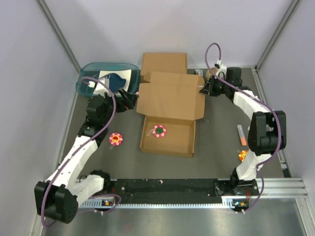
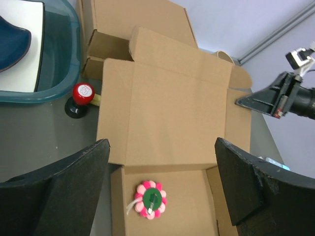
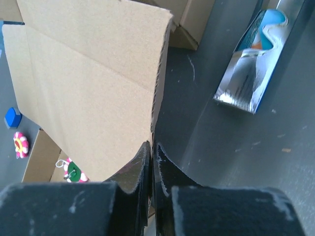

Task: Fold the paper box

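Brown cardboard mailer, the paper box, lies mid-table, its long axis running away from the arms. The right gripper pinches the lid's right edge. The left gripper, spread wide, hovers just beside the left edge.

Wide-apart left tool above paper box; flower, perhaps felt, inside.

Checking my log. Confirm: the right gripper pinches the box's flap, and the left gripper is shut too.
Wrong: the left gripper is open, as the left wrist view shows. The right gripper does pinch a flap of the box.
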Motion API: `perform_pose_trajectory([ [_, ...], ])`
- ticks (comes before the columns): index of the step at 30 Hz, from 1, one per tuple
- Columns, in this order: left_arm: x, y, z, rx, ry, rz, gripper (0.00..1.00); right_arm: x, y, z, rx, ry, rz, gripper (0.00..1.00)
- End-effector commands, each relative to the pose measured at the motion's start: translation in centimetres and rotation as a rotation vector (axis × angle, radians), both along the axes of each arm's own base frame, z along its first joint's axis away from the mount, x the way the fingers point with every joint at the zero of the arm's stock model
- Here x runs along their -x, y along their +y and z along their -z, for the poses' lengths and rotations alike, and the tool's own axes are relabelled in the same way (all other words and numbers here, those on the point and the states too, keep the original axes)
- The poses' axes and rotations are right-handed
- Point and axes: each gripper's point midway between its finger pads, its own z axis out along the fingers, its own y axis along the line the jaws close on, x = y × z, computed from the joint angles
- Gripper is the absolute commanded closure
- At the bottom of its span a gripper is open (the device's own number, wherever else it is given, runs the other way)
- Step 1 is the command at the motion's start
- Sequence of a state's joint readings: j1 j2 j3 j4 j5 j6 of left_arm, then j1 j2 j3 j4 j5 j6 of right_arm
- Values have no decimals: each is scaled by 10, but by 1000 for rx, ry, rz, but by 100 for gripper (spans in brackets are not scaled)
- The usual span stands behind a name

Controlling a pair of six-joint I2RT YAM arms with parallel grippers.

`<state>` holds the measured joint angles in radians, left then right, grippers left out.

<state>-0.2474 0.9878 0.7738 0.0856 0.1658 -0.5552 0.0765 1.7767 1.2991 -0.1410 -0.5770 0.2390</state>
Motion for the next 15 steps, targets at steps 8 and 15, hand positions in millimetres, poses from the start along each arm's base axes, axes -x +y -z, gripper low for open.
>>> perform_pose_trajectory([
  [8,-57,19,16,-124,-28,-8,10,54,20,-32,68,-119,-100,100],
  [15,-57,-9,42,-164,53,207,19,66,21,-37,87,-134,-88,100],
])
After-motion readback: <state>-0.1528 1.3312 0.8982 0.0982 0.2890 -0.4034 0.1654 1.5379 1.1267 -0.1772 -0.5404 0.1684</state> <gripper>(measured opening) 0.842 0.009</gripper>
